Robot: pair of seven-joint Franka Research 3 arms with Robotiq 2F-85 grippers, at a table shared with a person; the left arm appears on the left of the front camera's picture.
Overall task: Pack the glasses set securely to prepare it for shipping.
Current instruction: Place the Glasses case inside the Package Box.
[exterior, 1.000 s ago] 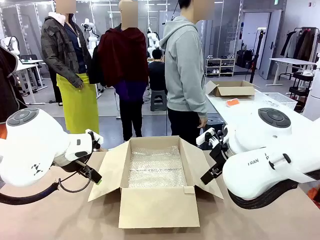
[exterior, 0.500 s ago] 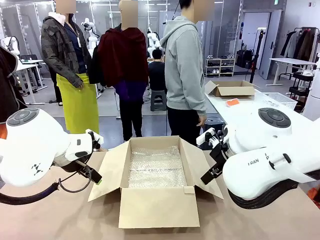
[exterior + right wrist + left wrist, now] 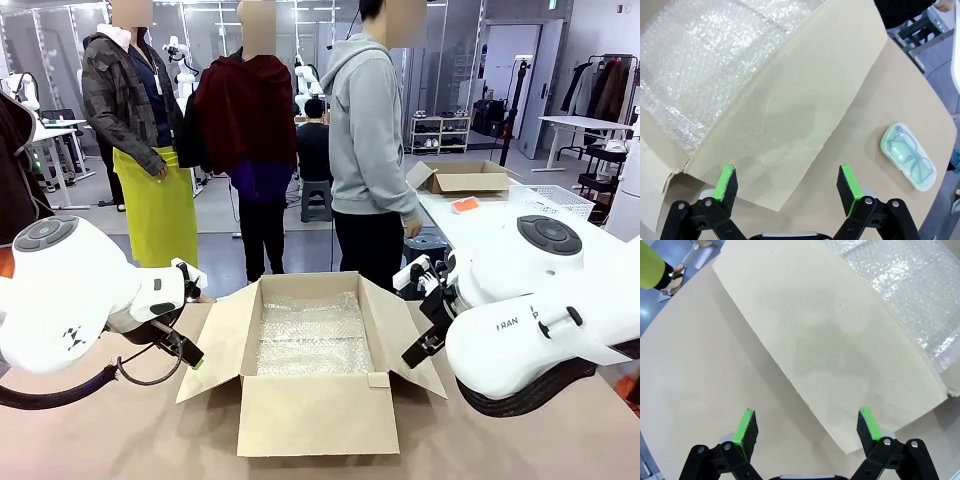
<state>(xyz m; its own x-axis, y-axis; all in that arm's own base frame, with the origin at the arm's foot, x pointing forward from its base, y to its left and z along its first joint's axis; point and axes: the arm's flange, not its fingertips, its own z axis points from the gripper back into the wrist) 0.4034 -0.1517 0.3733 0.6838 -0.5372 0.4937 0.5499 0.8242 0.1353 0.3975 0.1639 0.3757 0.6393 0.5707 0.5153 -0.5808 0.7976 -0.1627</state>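
While the open cardboard box (image 3: 310, 405) sat in the middle of the desk (image 3: 130, 435), lined with bubble wrap (image 3: 310, 335), an arm hung at each side of it. The left claw (image 3: 806, 416) was spread wide and held nothing, hovering above the box's left flap (image 3: 840, 350), which ran from ten o'clock to four o'clock in the left wrist view. The right claw (image 3: 787, 172) was likewise spread and empty, above the right flap (image 3: 790, 120). The mint-green glasses case (image 3: 908, 156) lay flat on the bare desk outside the box, at three o'clock from the right claw, apart from the flap, green frames showing through it. A person in a grey hoodie (image 3: 368, 150) stood at twelve o'clock beyond the box.
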